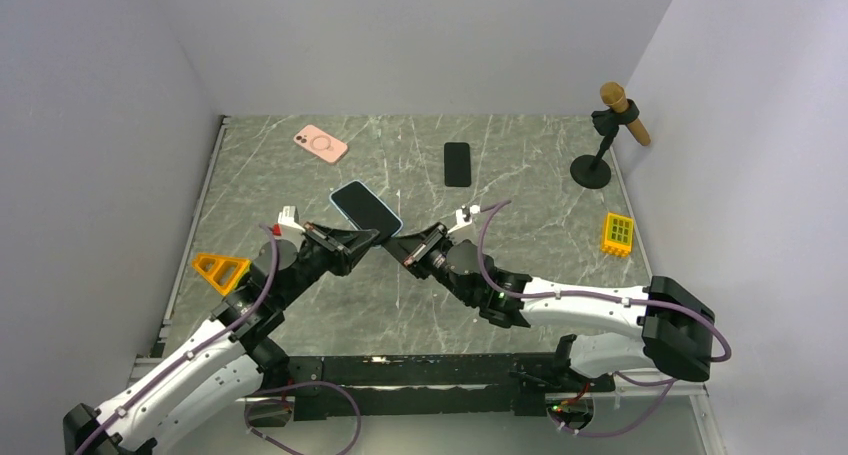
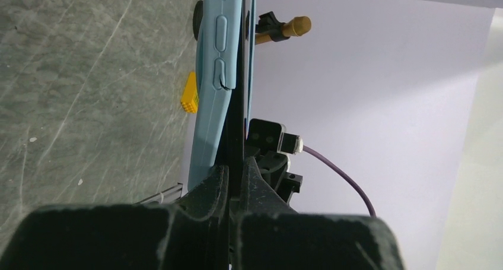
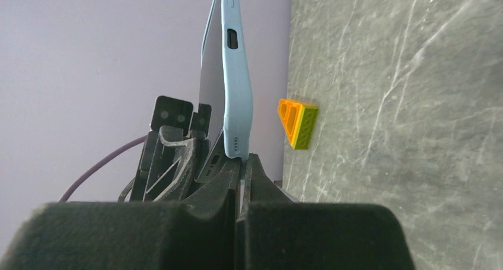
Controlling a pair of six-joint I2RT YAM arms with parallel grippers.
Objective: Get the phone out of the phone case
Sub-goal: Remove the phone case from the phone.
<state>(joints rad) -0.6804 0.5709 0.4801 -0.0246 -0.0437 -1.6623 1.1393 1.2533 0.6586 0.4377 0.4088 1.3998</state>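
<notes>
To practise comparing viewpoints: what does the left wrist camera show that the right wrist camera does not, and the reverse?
Only left wrist: a yellow square block and a wooden-headed stand. Only right wrist: an orange triangle block. Both: the blue case on the phone, seen edge-on above the marbled table.

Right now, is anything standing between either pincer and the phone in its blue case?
Nothing visible. The left pincer and right pincer are both shut on the cased phone, gripping its near end from either side.
</notes>
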